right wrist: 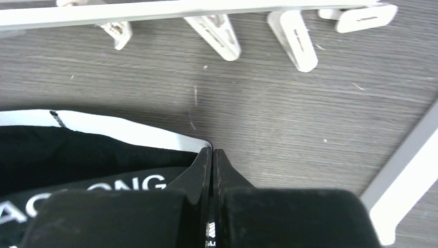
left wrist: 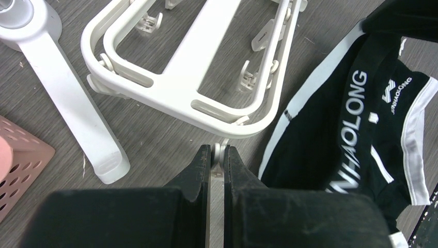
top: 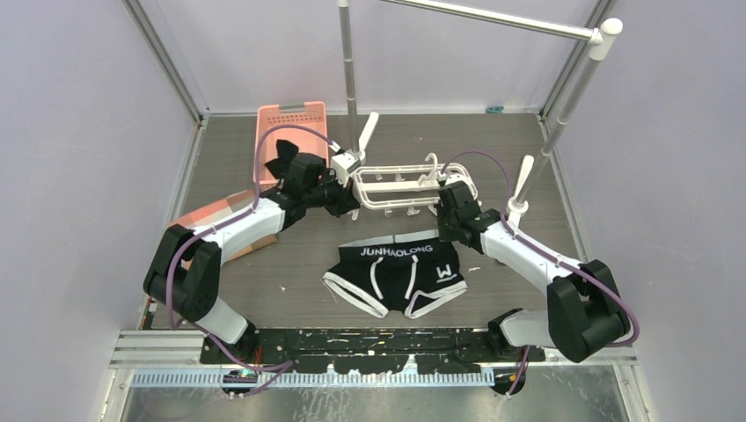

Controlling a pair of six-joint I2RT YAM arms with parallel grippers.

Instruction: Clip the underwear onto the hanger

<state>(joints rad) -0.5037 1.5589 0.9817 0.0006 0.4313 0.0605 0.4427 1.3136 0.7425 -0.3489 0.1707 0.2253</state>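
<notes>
Presently the underwear [top: 400, 272] lies flat on the surface [top: 264, 281], nearest the arm bases, legs toward the bases and the lettered waistband [left wrist: 351, 129] on the far side, its long axis running left to right. Right gripper [right wrist: 212, 152]: jaws closed, tips meeting on the right corner of the waistband; fabric appears pinched between them, so I take the corner as gripped. Left gripper [left wrist: 218, 155]: jaws closed on a small white tab at the near rim of the hanger [top: 405, 185], at its left end. The hanger is held up off the surface just beyond the waistband, its long axis roughly parallel to it. The key relation is that the row of clips [right wrist: 222, 33] sits straight ahead of the right gripper, with only a strip of bare surface between. Judgement: the right arm is the nearer one for carrying the corner forward to a clip while the left steadies the frame. Room is open ahead, tighter to the right, where a stand foot [top: 525, 180] lies close beside the right arm. Farther off on the left is a pink basket [top: 290, 123], clear of the path.
</notes>
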